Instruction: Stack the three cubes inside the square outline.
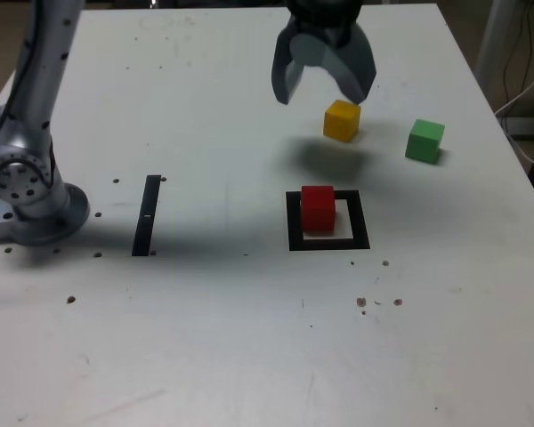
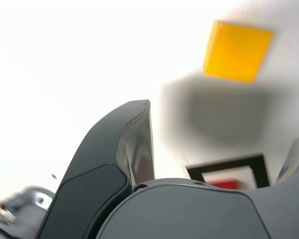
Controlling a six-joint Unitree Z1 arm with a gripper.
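Yellow cube [image 1: 342, 120] sits at the empty, wide-open gripper's [image 1: 325, 89] one o'clock; centre the jaws, then descend.

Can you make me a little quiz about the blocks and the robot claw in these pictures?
1. Which cube sits inside the square outline?
2. True or false: the gripper is holding a cube.
3. In the exterior view, which cube is farthest right? A red, B yellow, C green.

Key:
1. The red cube.
2. False: its jaws hang open and empty above the table, close to the yellow cube.
3. C, the green cube.
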